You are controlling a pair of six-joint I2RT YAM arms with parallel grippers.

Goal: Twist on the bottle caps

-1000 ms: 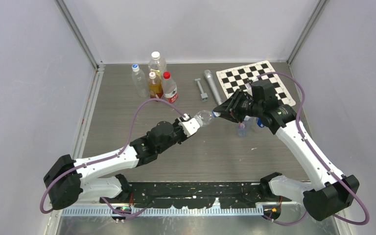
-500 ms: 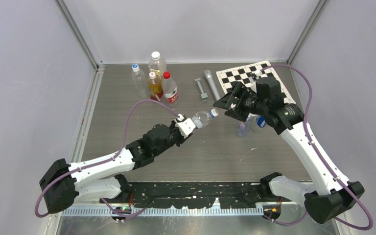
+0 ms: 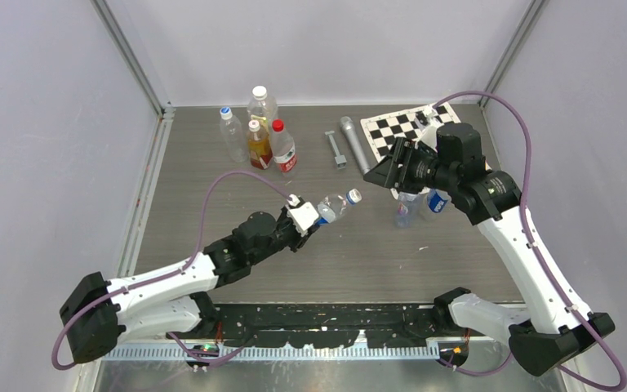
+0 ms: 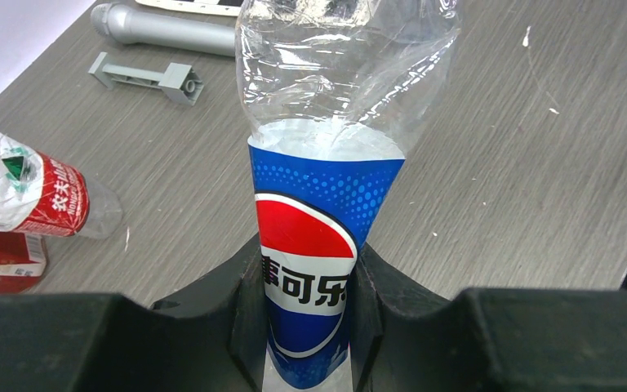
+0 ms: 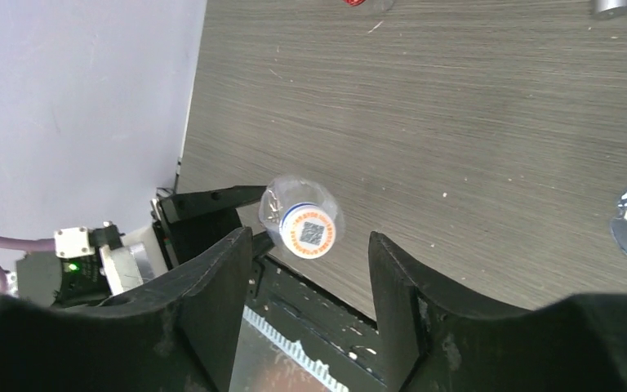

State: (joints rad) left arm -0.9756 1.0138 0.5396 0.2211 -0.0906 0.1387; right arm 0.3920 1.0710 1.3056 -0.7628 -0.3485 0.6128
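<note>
My left gripper [image 3: 309, 218] [image 4: 306, 322] is shut on the label of a clear bottle [image 3: 333, 206] [image 4: 317, 237] with a red-white-blue label, held tilted above the table with its neck toward the right arm. A white cap [image 3: 354, 195] [image 5: 309, 231] with a printed code sits on its neck. My right gripper [image 3: 382, 174] [image 5: 310, 278] is open, a short way off from the cap, with nothing between its fingers. Two more small bottles, one clear [image 3: 404, 214] and one with a blue label [image 3: 434, 202], stand under the right arm.
At the back left stand an amber-liquid bottle [image 3: 256, 140], a red-capped bottle [image 3: 282, 148], a blue-capped clear bottle [image 3: 232, 134] and a taller white-capped one [image 3: 262, 104]. A grey cylinder [image 3: 353, 143], a small grey tool [image 3: 335, 149] and a checkerboard [image 3: 457, 155] lie at the back.
The right gripper has opened off the cap and drawn back up and to the right. The left arm has pulled the bottle slightly back toward its base.
</note>
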